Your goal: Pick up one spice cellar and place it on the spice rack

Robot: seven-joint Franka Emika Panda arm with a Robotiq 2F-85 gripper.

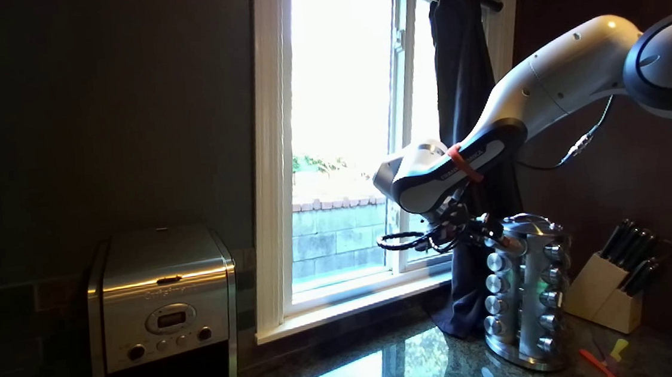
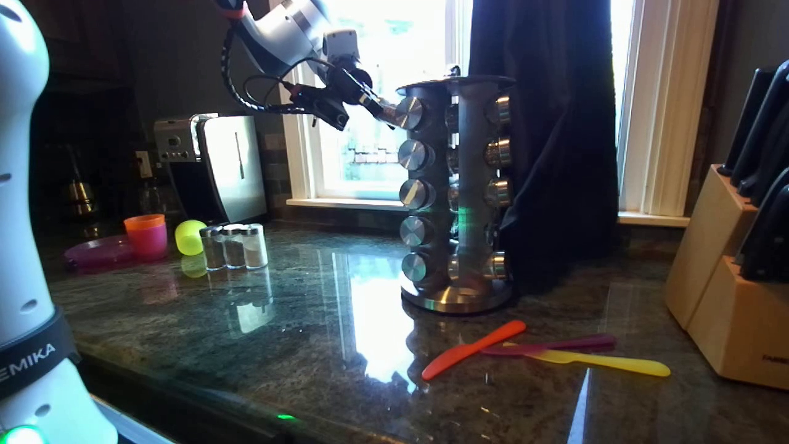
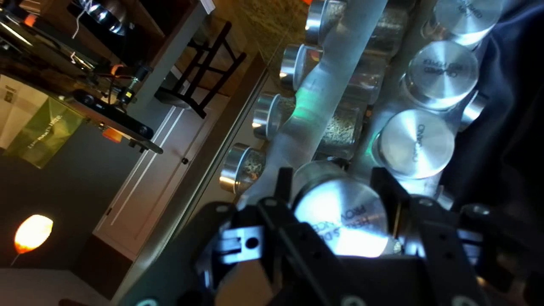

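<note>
Here, spice jar (image 3: 340, 214): tilted, up at the top tier of the spice rack (image 2: 474, 185); lid lettered HERBS DE PROVENCE, some letters washed out by glare; whether it is seated, cannot tell.
Gripper (image 3: 332, 180): jaws clamped on that jar, a finger on either side.
Oregano lid (image 3: 416, 143): on the rack, OREGANO, upside down in the wrist view.
Red pepper lid (image 3: 443, 73): next along, CRUSHED RED PEPPER.
Robot arm (image 1: 572, 68): FRANKA EMIKA, crossed by an orange strap (image 1: 465, 164).
Black band (image 2: 42, 346): low on the arm, EMIKA.
Knife block (image 2: 733, 327): capitals starting FA, the rest blurred and cut off.
Steel appliance (image 1: 166, 321): faint script, apparently Cuisinart.
Green panel (image 3: 46, 131): print too blurred to read.
</note>
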